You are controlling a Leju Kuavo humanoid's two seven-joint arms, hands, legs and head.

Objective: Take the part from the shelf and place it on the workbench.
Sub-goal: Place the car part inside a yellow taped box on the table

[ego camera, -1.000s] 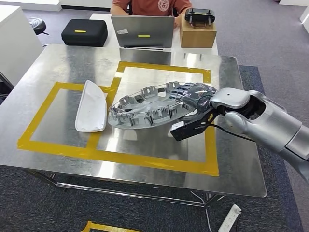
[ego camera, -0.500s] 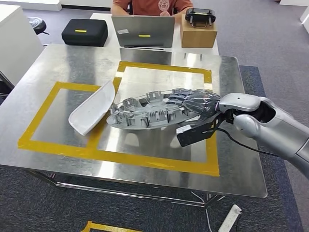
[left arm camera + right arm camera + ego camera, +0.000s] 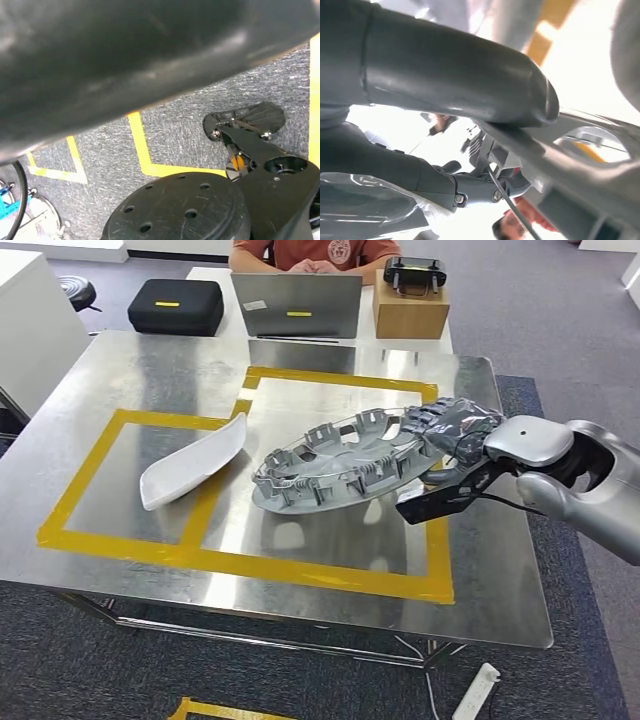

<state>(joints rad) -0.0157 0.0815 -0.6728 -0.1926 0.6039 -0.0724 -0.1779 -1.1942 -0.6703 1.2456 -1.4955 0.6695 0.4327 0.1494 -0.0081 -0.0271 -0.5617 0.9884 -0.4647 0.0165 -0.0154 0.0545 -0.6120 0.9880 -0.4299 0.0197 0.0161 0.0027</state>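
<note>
A large grey ribbed plastic part (image 3: pixel 340 465), oval and open-framed, is held tilted just above the steel workbench (image 3: pixel 136 370), inside the right-hand yellow tape rectangle. My right hand (image 3: pixel 451 432) grips its right end, fingers lying over the rim. Up close in the right wrist view, the thick grey thumb (image 3: pixel 444 80) presses on the part's edge (image 3: pixel 584 165). A white curved shell part (image 3: pixel 192 461) lies across the tape line to the left, apart from the grey part.
At the far side, a person in a red shirt (image 3: pixel 313 252) sits behind a laptop (image 3: pixel 296 305). Beside it are a black case (image 3: pixel 175 307) and a cardboard box (image 3: pixel 410 308) with a controller. A power strip (image 3: pixel 475 692) lies on the carpet.
My right hand has carried the grey part to the right and slightly back. The part had pushed the white shell, which turned and now lies slantwise, apart from the part.
</note>
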